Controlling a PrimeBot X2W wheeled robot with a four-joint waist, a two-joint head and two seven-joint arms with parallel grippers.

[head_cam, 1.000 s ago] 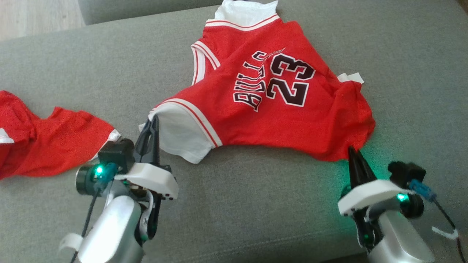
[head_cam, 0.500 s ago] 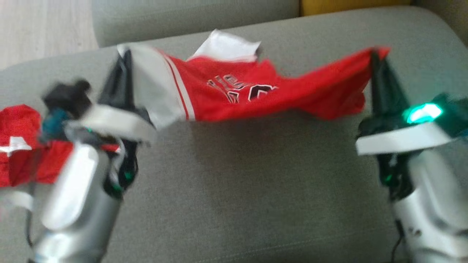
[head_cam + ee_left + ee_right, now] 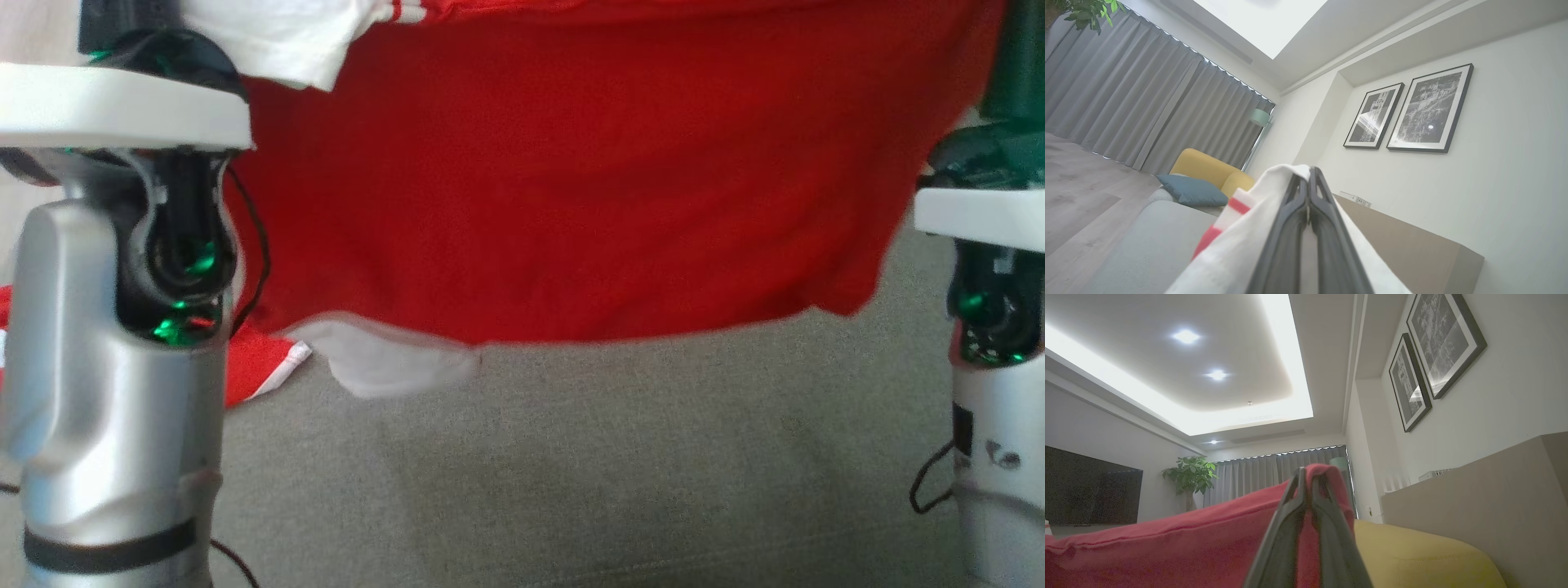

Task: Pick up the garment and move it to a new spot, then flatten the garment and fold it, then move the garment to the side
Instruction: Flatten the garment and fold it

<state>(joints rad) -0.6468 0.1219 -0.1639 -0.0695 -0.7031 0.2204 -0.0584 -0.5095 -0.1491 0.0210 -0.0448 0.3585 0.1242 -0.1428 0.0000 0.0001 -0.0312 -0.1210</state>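
Red garment (image 3: 571, 180) hangs pinched by left pincer (image 3: 1309, 175), right pincer (image 3: 1310, 478).

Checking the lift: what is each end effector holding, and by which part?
Both hold the red jersey: left end effector shut on its white sleeve fabric, right end effector on a red edge.

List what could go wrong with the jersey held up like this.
The left gripper pinches just the white sleeve edge, the right gripper a red corner: either may slip. The jersey hangs low over the couch; its hem might drag, or catch the other red garment.
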